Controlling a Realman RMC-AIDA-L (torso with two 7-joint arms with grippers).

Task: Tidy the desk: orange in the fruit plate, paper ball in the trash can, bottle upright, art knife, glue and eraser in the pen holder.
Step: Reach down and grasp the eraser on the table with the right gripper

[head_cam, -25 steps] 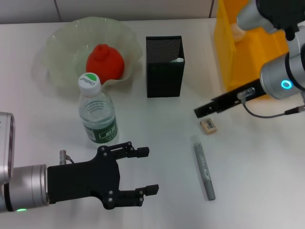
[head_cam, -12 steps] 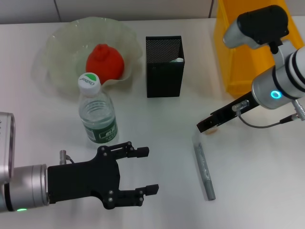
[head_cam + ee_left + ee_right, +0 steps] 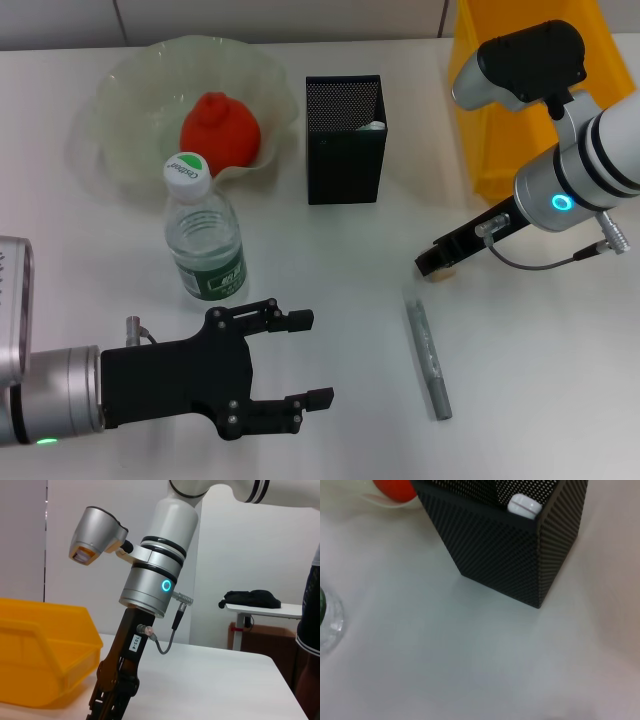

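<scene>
Black fingers of the right gripper (image 3: 436,267) reach down to the desk (image 3: 330,270) right of centre in the head view, over the eraser (image 3: 442,274), of which only a beige sliver shows beside the tips, so whether they pinch it I cannot tell. Just below lies the grey glue (image 3: 428,349). At lower left the left gripper (image 3: 306,360) hangs spread wide (holding nothing), below the upright bottle (image 3: 203,235); the orange (image 3: 220,129) sits in the fruit plate (image 3: 120,100) upper left, with the pen holder (image 3: 345,140) at top centre.
</scene>
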